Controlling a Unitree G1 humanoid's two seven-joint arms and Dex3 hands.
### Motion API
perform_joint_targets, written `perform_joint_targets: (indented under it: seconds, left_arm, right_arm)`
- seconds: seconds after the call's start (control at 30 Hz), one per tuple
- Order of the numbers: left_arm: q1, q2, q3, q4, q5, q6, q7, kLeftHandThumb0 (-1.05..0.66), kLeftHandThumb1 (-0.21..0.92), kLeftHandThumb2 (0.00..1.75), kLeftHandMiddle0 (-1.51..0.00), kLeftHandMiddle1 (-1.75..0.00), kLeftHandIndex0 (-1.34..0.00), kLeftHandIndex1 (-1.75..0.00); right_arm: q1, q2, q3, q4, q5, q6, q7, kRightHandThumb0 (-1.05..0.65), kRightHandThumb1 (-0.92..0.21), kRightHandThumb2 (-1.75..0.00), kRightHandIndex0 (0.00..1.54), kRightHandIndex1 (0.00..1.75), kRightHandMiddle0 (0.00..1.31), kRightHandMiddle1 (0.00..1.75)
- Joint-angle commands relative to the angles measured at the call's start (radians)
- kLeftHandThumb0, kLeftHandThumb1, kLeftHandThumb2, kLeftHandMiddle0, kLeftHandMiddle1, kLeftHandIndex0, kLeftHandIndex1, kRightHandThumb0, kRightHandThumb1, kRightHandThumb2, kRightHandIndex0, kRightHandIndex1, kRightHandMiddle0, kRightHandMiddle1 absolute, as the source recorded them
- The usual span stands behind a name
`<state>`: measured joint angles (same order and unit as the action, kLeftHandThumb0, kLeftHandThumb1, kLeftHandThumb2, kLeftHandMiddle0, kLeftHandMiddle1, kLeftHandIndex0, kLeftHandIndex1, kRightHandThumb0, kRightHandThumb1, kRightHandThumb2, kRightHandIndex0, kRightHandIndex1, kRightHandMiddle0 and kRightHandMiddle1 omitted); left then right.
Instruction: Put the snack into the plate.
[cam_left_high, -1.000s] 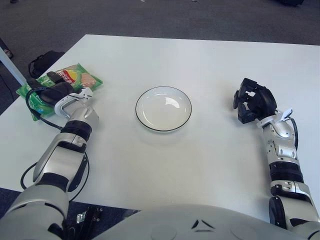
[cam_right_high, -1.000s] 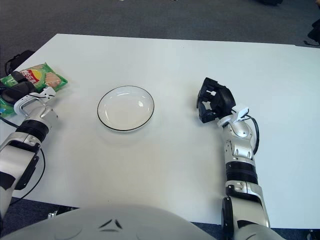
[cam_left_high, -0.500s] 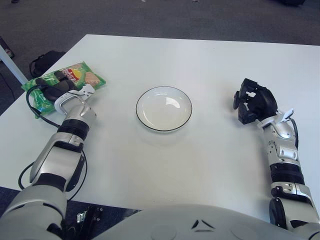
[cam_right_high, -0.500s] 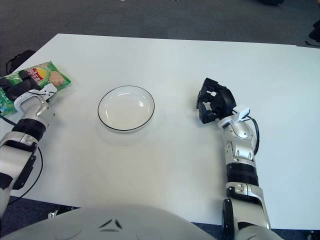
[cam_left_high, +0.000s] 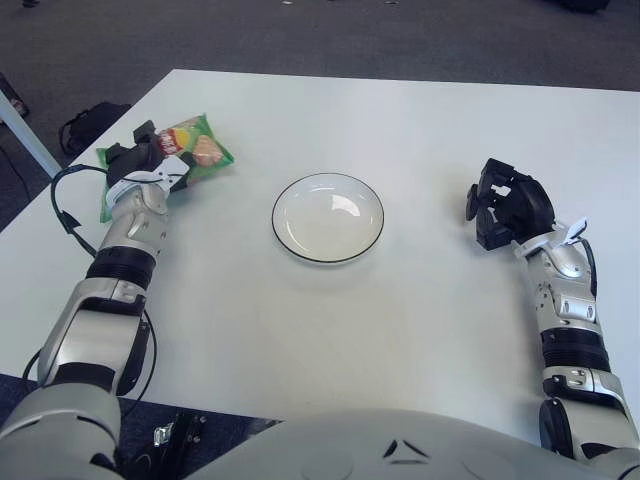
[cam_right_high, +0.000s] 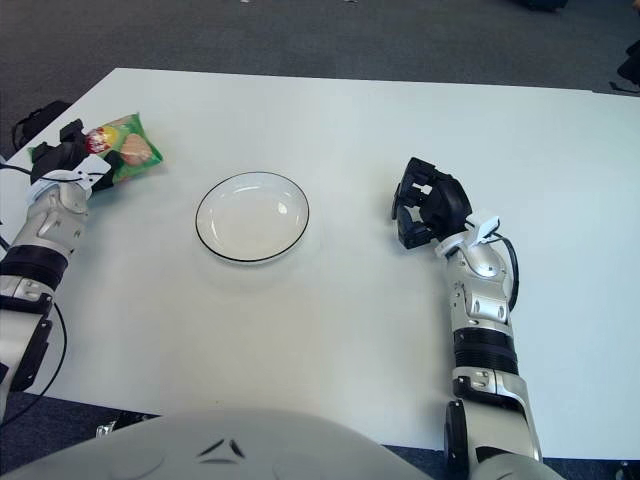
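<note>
A green snack bag (cam_left_high: 196, 152) with a red logo lies on the white table (cam_left_high: 400, 120) at the far left. My left hand (cam_left_high: 136, 166) is closing on the bag's left part, so that end is hidden by the black fingers. A round white plate (cam_left_high: 327, 217) with a dark rim sits in the middle of the table, to the right of the bag and apart from it. My right hand (cam_left_high: 508, 205) shows to the right of the plate with its fingers curled and nothing in them.
The table's left edge runs close to my left arm, with dark carpet beyond it. A dark bag (cam_left_high: 85, 124) lies on the floor past the left corner. A black cable (cam_left_high: 62, 205) loops beside my left wrist.
My left hand has moved the snack bag over the table, farther away and a little to the right. The right hand has not moved.
</note>
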<state>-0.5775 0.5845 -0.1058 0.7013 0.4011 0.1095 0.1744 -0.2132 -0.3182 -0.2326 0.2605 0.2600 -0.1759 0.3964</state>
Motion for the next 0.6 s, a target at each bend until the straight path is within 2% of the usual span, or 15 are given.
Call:
perform_joint_targets:
  seconds: [0.0, 0.13, 0.17, 0.23, 0.33, 0.4, 0.57]
  left_arm:
    - [0.041, 0.012, 0.011, -0.016, -0.030, -0.053, -0.062, -1.05, 0.92, 0.92, 0.00, -1.75, 0.00, -0.51]
    - [0.034, 0.034, 0.002, -0.007, -0.026, -0.128, -0.100, -1.05, 0.92, 0.91, 0.00, -1.72, 0.00, -0.56]
    - [0.029, 0.039, -0.001, 0.000, -0.023, -0.146, -0.106, -1.05, 0.92, 0.91, 0.00, -1.66, 0.00, -0.57]
    - [-0.018, 0.050, -0.026, 0.102, -0.002, -0.256, -0.104, -1.02, 0.92, 0.91, -0.03, -1.44, 0.00, -0.62]
    - [-0.041, 0.059, -0.043, 0.181, 0.012, -0.374, -0.095, -0.99, 0.92, 0.92, -0.09, -1.25, 0.00, -0.67]
    - [-0.042, 0.068, -0.050, 0.208, 0.015, -0.451, -0.095, -0.94, 0.92, 0.90, -0.14, -1.16, 0.00, -0.72]
    - [-0.060, 0.069, -0.073, 0.267, 0.038, -0.573, -0.072, -0.87, 0.92, 0.87, -0.22, -1.04, 0.00, -0.82]
  right_arm:
    - [0.010, 0.001, -0.003, -0.023, 0.017, 0.020, 0.007, -0.01, 0.12, -1.75, 0.96, 1.59, 0.75, 1.75]
    - [0.011, 0.000, -0.004, -0.029, 0.019, 0.030, 0.010, -0.01, 0.12, -1.75, 0.95, 1.59, 0.74, 1.75]
    - [0.012, 0.001, -0.004, -0.031, 0.019, 0.032, 0.010, -0.01, 0.12, -1.75, 0.95, 1.60, 0.74, 1.75]
    - [0.013, 0.000, -0.004, -0.032, 0.016, 0.031, 0.011, -0.01, 0.12, -1.75, 0.95, 1.60, 0.74, 1.75]
    - [0.015, 0.000, -0.006, -0.033, 0.014, 0.032, 0.011, -0.01, 0.11, -1.75, 0.95, 1.60, 0.75, 1.75]
    - [0.016, 0.002, -0.006, -0.036, 0.014, 0.038, 0.007, -0.01, 0.11, -1.75, 0.95, 1.60, 0.75, 1.75]
    - [0.019, 0.004, -0.007, -0.043, 0.015, 0.050, 0.002, -0.01, 0.12, -1.75, 0.95, 1.60, 0.74, 1.75]
